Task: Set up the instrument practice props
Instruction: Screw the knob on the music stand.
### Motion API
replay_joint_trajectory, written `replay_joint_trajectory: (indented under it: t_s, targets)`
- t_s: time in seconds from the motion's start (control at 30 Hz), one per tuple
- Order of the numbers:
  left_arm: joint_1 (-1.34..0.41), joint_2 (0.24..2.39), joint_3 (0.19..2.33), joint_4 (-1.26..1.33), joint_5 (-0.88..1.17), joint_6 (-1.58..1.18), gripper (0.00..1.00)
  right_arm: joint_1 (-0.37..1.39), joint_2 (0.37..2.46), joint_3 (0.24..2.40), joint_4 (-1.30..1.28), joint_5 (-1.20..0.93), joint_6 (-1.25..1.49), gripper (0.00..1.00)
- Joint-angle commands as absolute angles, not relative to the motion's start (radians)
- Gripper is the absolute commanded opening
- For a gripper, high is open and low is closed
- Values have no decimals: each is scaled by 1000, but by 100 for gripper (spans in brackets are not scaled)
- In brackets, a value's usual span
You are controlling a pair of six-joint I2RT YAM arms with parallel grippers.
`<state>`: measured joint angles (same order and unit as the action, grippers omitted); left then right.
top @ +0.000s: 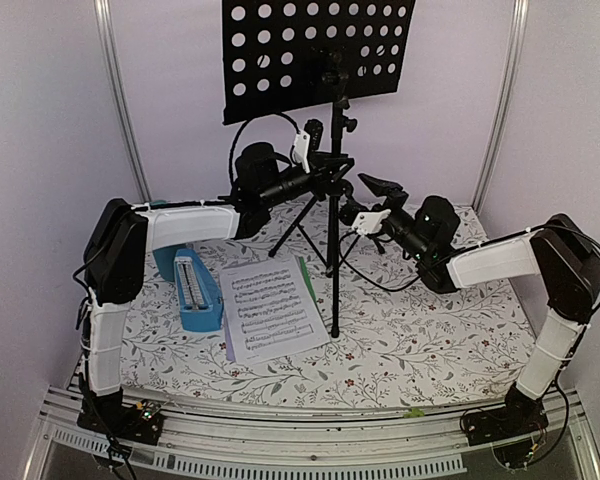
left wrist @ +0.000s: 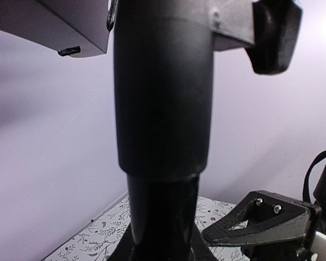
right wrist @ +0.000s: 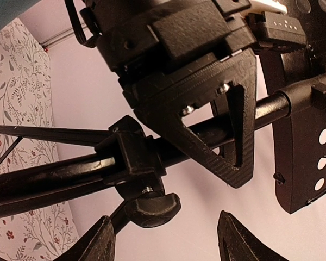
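Observation:
The black music stand (top: 336, 250) stands on its tripod at the back of the table, its perforated desk (top: 310, 55) up high. My left gripper (top: 325, 178) is shut on the stand's pole (left wrist: 163, 109), just above the clamp knob (right wrist: 152, 209). My right gripper (right wrist: 165, 239) is open a little to the right of the pole, with the knob just beyond its fingertips and nothing between them. The sheet-music pages (top: 270, 310) lie flat left of the stand's foot. The blue metronome (top: 195, 290) lies beside them.
A teal cup (top: 165, 262) stands behind the metronome, under the left arm. The tripod legs (top: 295, 230) spread over the floral tablecloth (top: 430, 330). Lilac walls close in the back and both sides.

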<state>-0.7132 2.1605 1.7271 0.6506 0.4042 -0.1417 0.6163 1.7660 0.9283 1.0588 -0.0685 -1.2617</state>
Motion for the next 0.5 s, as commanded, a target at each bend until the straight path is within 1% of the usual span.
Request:
replay_joint_trajectory:
  t_s: [0.0,0.07,0.27,0.47]
  targets:
    - [-722,2174,1733,557,446,-134,0,641,1795,917,1130,-47,-1382,66]
    - [-721,2174,1733,555,447,-133,0,648,1801,920,1129,-46,-1417,65]
    - [-721,2171,1733,551,448,-130,0,654,1802,930,1102,-52,-1471,51]
    - [-719,2170,1732,549,449,-130,0,654,1804,959,1054,-62,-1484,45]
